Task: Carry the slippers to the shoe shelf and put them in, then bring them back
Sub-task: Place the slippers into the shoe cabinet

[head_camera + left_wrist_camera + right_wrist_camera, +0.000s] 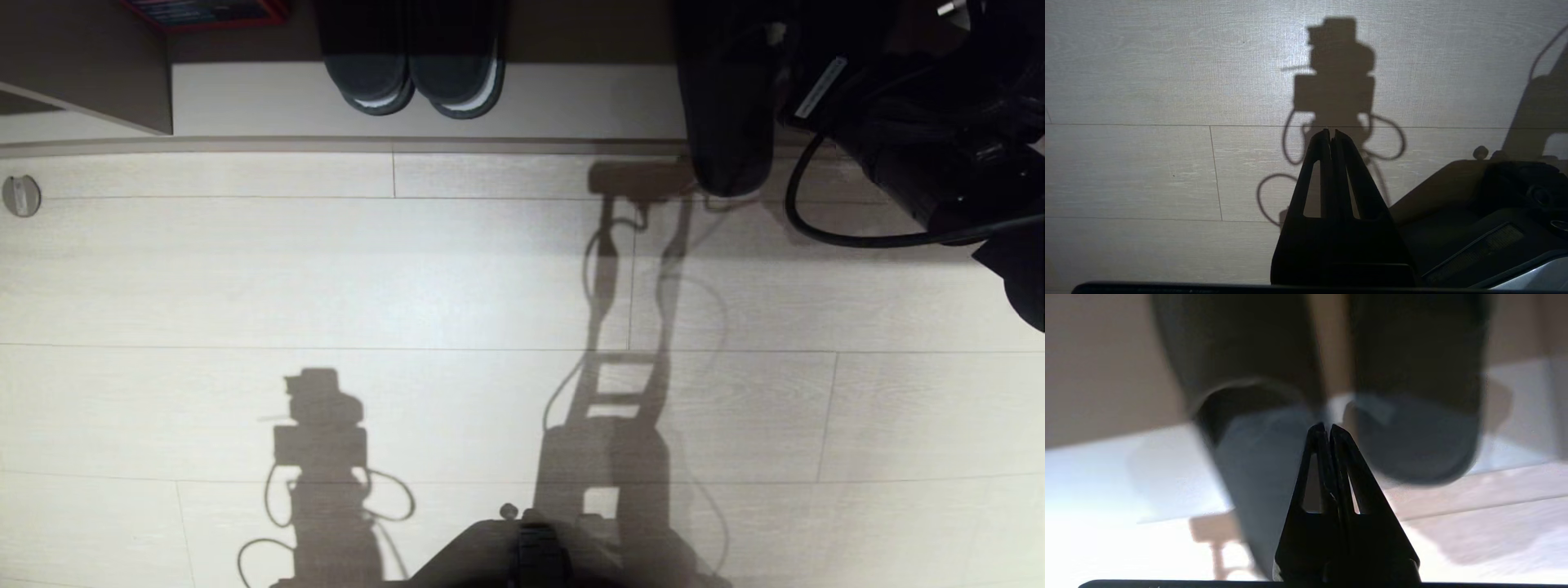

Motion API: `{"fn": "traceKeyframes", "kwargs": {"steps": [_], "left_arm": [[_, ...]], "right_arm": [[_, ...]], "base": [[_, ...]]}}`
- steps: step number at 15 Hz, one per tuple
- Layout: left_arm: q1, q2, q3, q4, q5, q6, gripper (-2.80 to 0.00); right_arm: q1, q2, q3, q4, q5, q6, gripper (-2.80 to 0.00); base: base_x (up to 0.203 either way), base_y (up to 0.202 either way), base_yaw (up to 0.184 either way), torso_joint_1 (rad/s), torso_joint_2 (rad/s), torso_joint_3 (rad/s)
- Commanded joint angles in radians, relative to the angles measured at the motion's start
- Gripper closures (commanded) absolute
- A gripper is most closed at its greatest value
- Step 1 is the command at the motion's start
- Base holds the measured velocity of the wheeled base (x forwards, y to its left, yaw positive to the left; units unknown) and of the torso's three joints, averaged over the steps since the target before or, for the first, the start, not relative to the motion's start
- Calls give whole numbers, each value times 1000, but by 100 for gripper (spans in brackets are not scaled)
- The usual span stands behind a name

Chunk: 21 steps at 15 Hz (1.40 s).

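Observation:
The slippers point(727, 114) hang dark and thin above the front edge of the shoe shelf point(571, 98) at the far right, casting a shadow on the floor. My right arm point(922, 122) reaches in there from the right. In the right wrist view my right gripper point(1325, 428) is shut between the two grey-blue slippers, one point(1257, 465) close beside the fingers and the other point(1412, 441) on the opposite side. The grip point itself is hidden. My left gripper point(1331, 131) is shut on nothing and parked over the bare floor.
A pair of black slides with pale insoles point(412, 73) stands in the shelf's middle bay. A red item point(204, 12) sits further left beside a divider panel point(90, 73). A round metal disc point(22, 196) lies on the floor. A black cable point(857, 237) loops below my right arm.

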Motion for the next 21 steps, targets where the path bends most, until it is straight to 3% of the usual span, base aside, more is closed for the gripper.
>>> {"fn": "traceKeyframes", "kwargs": {"steps": [1, 4, 10, 12, 21], "left_arm": [[0, -1, 0, -1, 0, -1, 0], [0, -1, 0, -1, 0, -1, 0], [0, -1, 0, -1, 0, -1, 0], [0, -1, 0, -1, 0, -1, 0], [0, -1, 0, -1, -1, -1, 0]], "right_arm": [[-25, 24, -23, -5, -1, -3, 0], [-46, 72, -75, -5, 2, -3, 0], [-128, 249, -339, 1, 49, -39, 0], [-149, 267, -342, -7, 48, -78, 0], [-153, 240, -222, -98, 51, -83, 0]], "base": [[0, 0, 0, 0, 0, 0], [0, 0, 0, 0, 0, 0], [0, 0, 0, 0, 0, 0], [0, 0, 0, 0, 0, 0], [0, 0, 0, 0, 0, 0]]}}
